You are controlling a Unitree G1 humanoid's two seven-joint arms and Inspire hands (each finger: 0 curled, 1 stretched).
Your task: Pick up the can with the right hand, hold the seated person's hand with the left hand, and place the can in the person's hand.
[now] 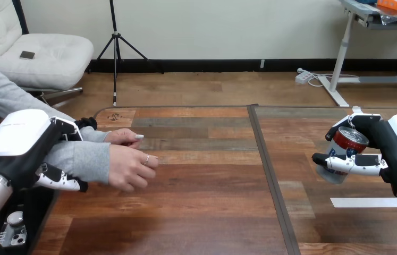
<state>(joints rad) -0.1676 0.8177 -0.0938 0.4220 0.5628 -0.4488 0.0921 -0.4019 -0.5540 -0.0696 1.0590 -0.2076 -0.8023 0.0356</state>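
**Red-topped can [347, 142] in right hand [383, 139], left hand [20, 139] on person's forearm [82, 159]**

Right hand: at the view's right, over the wooden table [201, 212]. Its fingers [351, 162] wrap the can from above and across the near side, clamped on it. The can is tilted, red top facing up and right, silver-blue body below. It looks clear of the wood, not resting on it. A white tape strip [366, 202] lies on the table just below it in the view.

Left hand: at the table's left edge, white shell up. Its fingers [60, 182] show above and below the grey sleeve, curled round the forearm just behind the cuff.

Person's near hand [129, 169] sticks out past that cuff, fingers loosely bent, low over the table. Person's far hand [124, 137] sits just behind it; can't tell if the two touch.

The can and the person's hands are well apart, with the table's dark seam [270, 175] between them.
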